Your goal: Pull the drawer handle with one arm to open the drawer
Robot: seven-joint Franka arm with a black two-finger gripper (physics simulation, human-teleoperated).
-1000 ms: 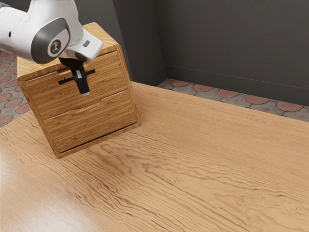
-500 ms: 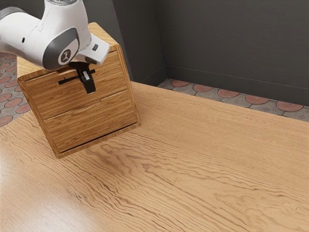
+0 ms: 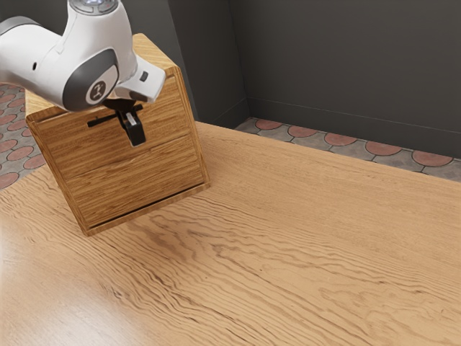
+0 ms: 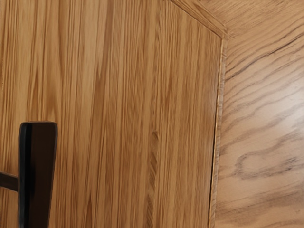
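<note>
Nudged toward the exterior view's right since a second ago, my end effector [image 3: 134, 135] sits at the handle [image 3: 101, 120], grip state I cannot tell, while the drawer [image 3: 162, 115] looks slightly out of its cabinet [image 3: 137, 184], so next comes a sure clamp and a straight pull outward.

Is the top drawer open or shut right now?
Slightly open: the top drawer front sits a little out from the cabinet face.

Soft even light, pale glare on the table [image 3: 302, 238] — walls [image 3: 346, 58] dim
</note>
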